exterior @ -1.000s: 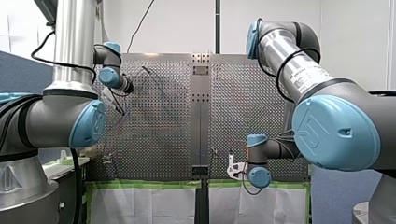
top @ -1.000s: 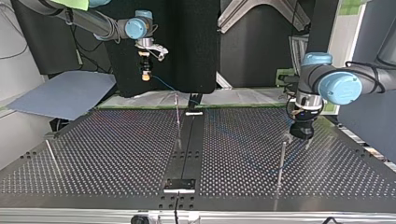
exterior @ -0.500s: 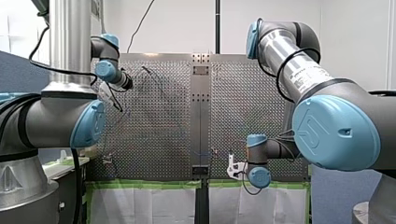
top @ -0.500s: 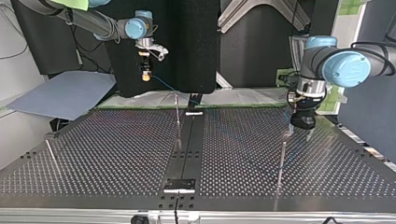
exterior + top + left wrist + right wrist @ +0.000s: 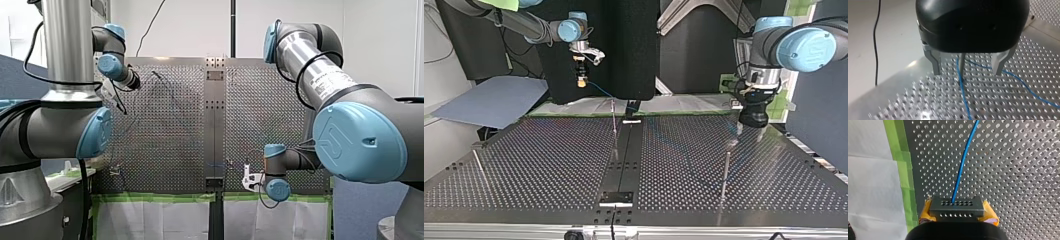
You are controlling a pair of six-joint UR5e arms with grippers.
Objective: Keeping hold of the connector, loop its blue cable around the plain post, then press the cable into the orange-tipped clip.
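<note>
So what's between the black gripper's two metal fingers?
In the left wrist view, a thin metal post and a thin blue cable show in the gap between my left gripper's open fingers.

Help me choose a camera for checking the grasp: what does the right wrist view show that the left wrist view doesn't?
Only the right wrist view: the connector clamped between my right end effector's yellow pads, plus a green tape strip. Only the left wrist view: my left end effector open and empty, a thin metal post ahead, seen between its fingers. Both: the blue cable over the perforated table.
</note>
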